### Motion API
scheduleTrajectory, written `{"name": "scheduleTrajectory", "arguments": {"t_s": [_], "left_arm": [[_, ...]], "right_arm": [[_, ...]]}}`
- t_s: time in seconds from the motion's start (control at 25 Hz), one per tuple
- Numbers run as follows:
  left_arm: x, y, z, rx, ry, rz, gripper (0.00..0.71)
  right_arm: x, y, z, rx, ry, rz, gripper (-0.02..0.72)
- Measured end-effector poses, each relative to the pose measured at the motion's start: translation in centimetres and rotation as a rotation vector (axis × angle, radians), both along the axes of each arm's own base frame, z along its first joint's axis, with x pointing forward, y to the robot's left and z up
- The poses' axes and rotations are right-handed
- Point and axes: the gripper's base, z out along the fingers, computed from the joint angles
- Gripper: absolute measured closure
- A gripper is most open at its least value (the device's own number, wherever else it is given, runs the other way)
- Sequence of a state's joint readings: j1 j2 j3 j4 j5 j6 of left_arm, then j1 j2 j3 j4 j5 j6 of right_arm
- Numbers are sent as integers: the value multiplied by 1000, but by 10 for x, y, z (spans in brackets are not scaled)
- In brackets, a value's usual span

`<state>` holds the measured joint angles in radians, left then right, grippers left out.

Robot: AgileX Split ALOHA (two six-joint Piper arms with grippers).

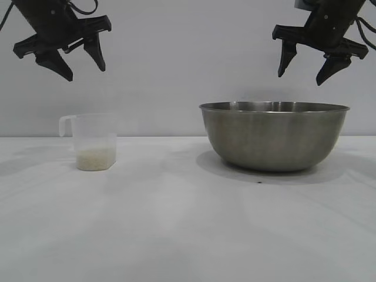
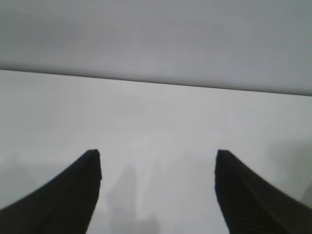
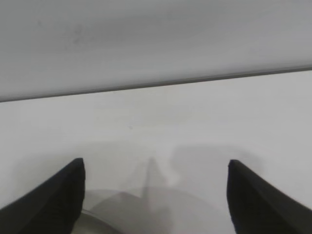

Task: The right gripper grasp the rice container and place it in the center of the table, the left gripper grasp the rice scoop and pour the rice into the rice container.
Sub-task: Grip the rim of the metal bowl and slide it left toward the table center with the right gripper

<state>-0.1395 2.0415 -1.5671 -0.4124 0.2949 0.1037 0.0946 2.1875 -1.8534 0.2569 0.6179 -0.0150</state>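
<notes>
Steel rice container (image 1: 274, 138) sits below the right gripper (image 1: 311, 69), jaws spread wide, grasping nothing.

Exterior view: both arms cut off by the top edge; only the left gripper (image 1: 82, 64) and right gripper (image 1: 306, 73) show. Bowl interior hidden behind its wall (image 1: 273, 138). Right wrist view: only a sliver of the rice container (image 3: 92, 222) shows at the edge.
</notes>
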Motion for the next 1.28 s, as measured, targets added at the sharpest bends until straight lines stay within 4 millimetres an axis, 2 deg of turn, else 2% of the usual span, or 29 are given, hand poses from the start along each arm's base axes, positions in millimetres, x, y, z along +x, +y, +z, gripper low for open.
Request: {"name": "scheduleTrajectory", "arguments": {"t_s": [0.72, 1.0, 1.16, 1.28], "left_arm": [[0, 0, 0, 8, -2, -6, 274], [0, 0, 0, 11, -1, -9, 274], [0, 0, 0, 11, 0, -10, 274], [0, 0, 0, 11, 1, -10, 274]], "right_arm": [[-1, 0, 0, -18, 8, 21, 137], [-4, -2, 19, -92, 75, 75, 137], [-12, -4, 30, -130, 185, 111, 137], [-19, -5, 31, -150, 261, 130, 137]]}}
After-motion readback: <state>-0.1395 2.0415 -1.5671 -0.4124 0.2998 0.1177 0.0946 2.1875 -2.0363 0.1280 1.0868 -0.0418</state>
